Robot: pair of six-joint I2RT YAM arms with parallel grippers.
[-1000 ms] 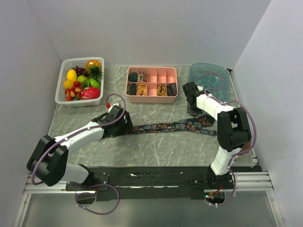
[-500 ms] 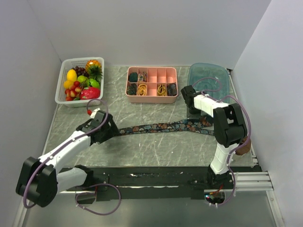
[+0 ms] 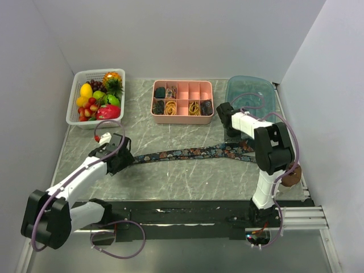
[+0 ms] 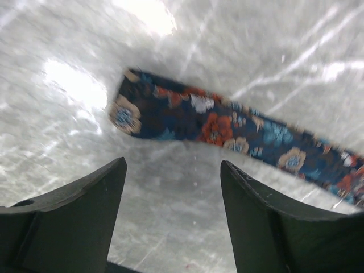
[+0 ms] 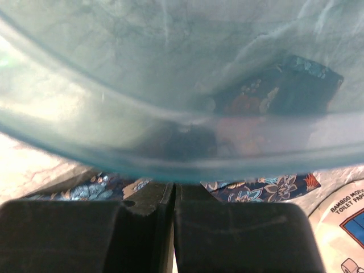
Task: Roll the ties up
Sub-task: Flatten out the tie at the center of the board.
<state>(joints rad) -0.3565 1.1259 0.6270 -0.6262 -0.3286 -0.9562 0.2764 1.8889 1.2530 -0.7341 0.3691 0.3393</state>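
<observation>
Left claw (image 4: 172,170) pulled back, open, right claw (image 5: 174,190) closed, one tie (image 3: 187,152) laid flat

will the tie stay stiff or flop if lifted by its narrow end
Probably flops: the tie lies flat in a slight curve along the table, so it would likely droop. Thin fabric, so probably light. Pushed, it may bunch rather than slide.

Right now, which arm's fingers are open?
The left fingers: they stand apart with nothing between them, just short of the end of the tie. The right fingers are pressed shut by the blue tub.
</observation>
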